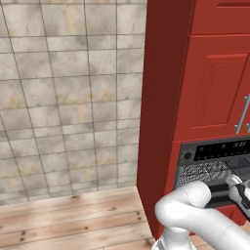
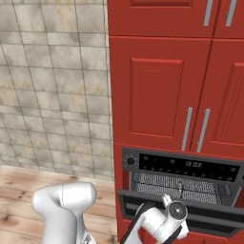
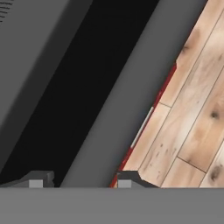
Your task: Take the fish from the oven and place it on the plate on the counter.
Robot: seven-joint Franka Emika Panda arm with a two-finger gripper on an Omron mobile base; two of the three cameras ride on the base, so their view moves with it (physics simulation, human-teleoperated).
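The black oven (image 2: pixel 183 165) sits in red cabinetry, its door (image 2: pixel 209 209) pulled partly down so the wire rack and mesh interior (image 2: pixel 157 183) show. My gripper (image 2: pixel 167 199) is at the door's top edge, and it also shows at the oven front (image 1: pixel 237 184). In the hand view the gripper (image 3: pixel 85 180) has its two tips on either side of the grey door handle (image 3: pixel 131 92), which fills the gap between them. The fish is hidden. The plate and the counter are out of view.
Tall red cabinet doors with silver handles (image 2: pixel 188 128) rise above the oven. A beige tiled wall (image 1: pixel 68 97) and a wooden plank floor (image 1: pixel 73 219) lie to the left. Plank floor (image 3: pixel 192 113) lies below the door.
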